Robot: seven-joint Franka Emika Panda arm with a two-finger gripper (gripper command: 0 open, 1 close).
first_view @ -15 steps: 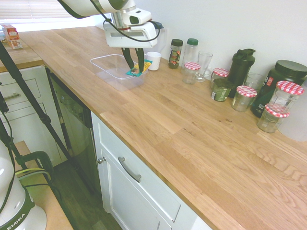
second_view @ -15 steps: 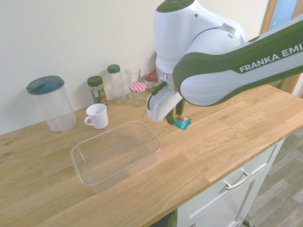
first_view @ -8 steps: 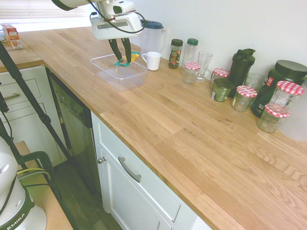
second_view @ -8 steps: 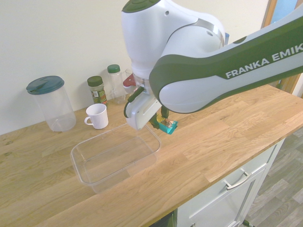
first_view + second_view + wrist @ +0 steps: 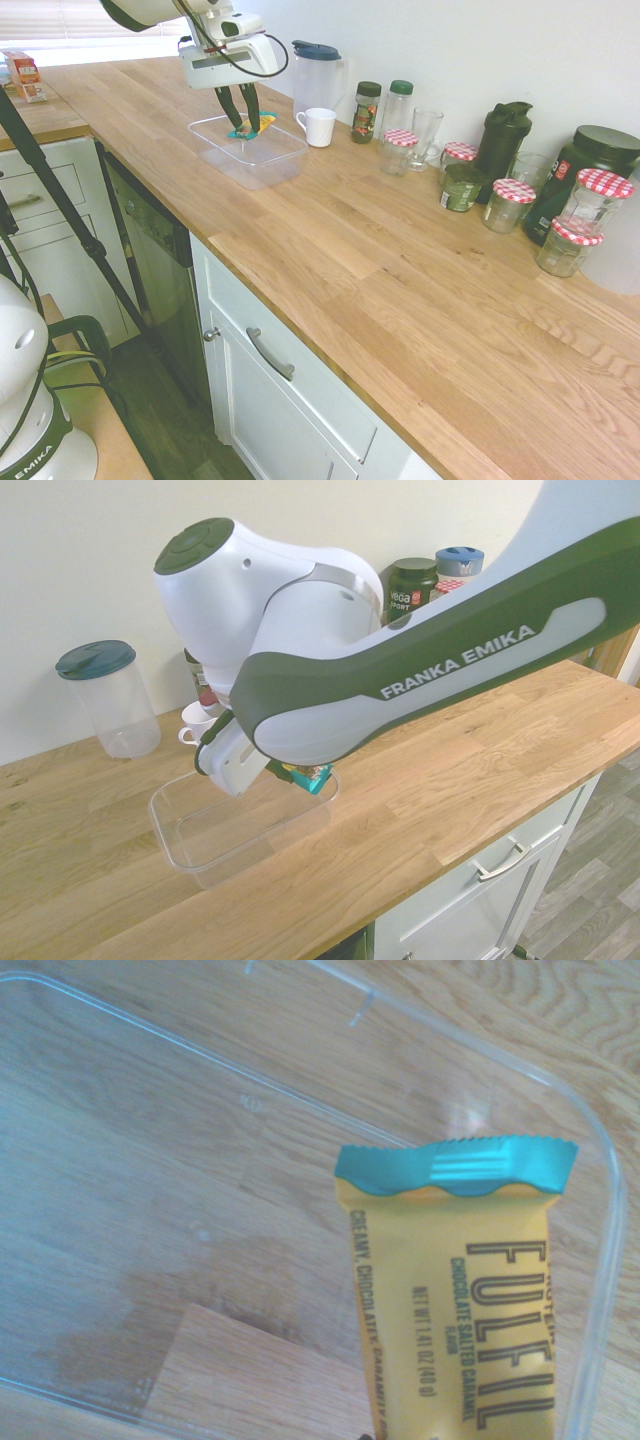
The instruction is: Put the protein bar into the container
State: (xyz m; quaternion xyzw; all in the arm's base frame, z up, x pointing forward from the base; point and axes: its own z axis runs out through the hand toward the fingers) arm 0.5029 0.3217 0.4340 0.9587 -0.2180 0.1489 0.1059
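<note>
The protein bar, yellow with a teal end, hangs in my gripper, which is shut on it. It hangs just above the inside of the clear container on the wooden counter. In the second exterior view the bar's teal end shows under the arm, over the container near its right end. The wrist view shows the bar close up over the container's clear floor, near one rounded corner of the rim.
A white mug and a clear pitcher with a blue lid stand just behind the container. Spice bottles, a glass and several red-checked jars line the wall further along. The counter's front edge runs close by.
The arm has carried the bar from beside the container's end to over its inside, and a little lower. The grip has stayed shut.
</note>
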